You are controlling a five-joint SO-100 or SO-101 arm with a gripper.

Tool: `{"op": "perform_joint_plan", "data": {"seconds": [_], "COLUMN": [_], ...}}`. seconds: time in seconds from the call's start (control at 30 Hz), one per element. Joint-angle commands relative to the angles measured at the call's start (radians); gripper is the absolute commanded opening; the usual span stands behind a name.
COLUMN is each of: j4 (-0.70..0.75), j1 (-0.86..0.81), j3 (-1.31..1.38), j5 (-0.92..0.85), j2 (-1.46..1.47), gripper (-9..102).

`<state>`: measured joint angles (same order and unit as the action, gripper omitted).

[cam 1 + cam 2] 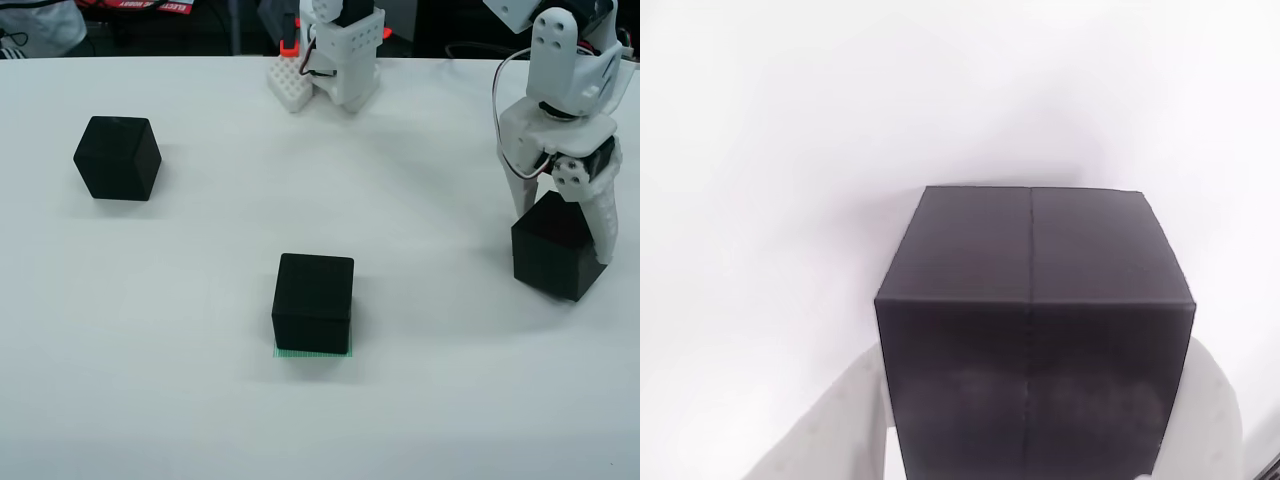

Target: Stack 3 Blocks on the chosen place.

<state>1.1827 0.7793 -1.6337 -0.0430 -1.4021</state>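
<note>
In the view from the front, a white worktop (200, 400) carries three black cubes. The first cube (117, 157) stands far to the left, alone and well apart from the others. The second cube (313, 302) stands near the middle, on the green square (312, 352); from this patch I can see a thin green strip along the front bottom edge of the cube, and a little at its right corner. The cube covers nearly all of the patch.

The third cube (557, 259) is at the right side, and the white pincer (560, 220) of the arm is down around it. One finger goes down on the left of the cube and the other on its right (the right one lies along the cube's side face). The cube seems to rest on the worktop, with its shadow just under it.

In the view that rides on the pincer, this same cube (1032, 330) appears between the two white fingers (835, 430), one at each lower side. Both fingers lie against the side faces, so the pincer is clamped on the cube. A thin seam runs down the middle of the cube's top and front faces.

At the back of the front view stands a white arm base (340, 50).
</note>
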Motion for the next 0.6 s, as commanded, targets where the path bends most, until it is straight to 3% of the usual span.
{"op": "perform_joint_plan", "data": {"seconds": [0.0, 0.57], "j4": [0.028, 0.129], "j1": [-0.02, -0.222], "j3": [0.0, -0.207], "j5": [-0.018, -0.365], "j2": [-0.081, -0.402], "gripper": [27, 26]}}
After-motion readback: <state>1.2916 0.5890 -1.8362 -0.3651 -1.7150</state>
